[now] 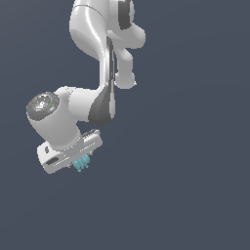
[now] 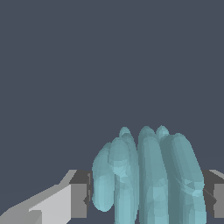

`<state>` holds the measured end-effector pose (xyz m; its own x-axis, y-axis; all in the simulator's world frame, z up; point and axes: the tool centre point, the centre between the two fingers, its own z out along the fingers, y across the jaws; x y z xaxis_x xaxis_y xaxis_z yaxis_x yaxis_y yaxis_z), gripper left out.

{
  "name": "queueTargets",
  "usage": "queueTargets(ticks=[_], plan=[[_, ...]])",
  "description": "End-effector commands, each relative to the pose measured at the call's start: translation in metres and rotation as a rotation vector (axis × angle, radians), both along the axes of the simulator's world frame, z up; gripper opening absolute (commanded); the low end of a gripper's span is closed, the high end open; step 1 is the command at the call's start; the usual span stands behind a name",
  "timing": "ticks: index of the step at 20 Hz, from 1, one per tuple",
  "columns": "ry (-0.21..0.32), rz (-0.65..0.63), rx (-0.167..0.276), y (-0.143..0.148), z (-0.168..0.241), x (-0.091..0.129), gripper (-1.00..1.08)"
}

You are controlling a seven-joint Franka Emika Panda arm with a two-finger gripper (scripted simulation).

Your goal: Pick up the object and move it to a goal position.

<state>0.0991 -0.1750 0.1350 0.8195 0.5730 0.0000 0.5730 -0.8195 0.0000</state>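
Clamped on the blob (image 2: pixel 148 175) between the pads (image 2: pixel 81 194) of the gripper (image 1: pixel 80 163), with the teal lump peeking out below the white hand in the exterior view, toward that view's lower left. No surface edge or goal marker visible anywhere. Probably light and rigid, judging by size. Lumpy, made of rounded lobes side by side; smooth, slightly glossy, likely slippery. Best gripped across the widest lobes, flat pads on opposite flanks.
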Motion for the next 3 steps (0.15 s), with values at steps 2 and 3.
queueTargets(ticks=[2,3], plan=[[0.000,0.000,0.000,-0.0006,0.0006,0.0014,-1.00],[0.000,0.000,0.000,-0.0005,0.0005,0.0013,-1.00]])
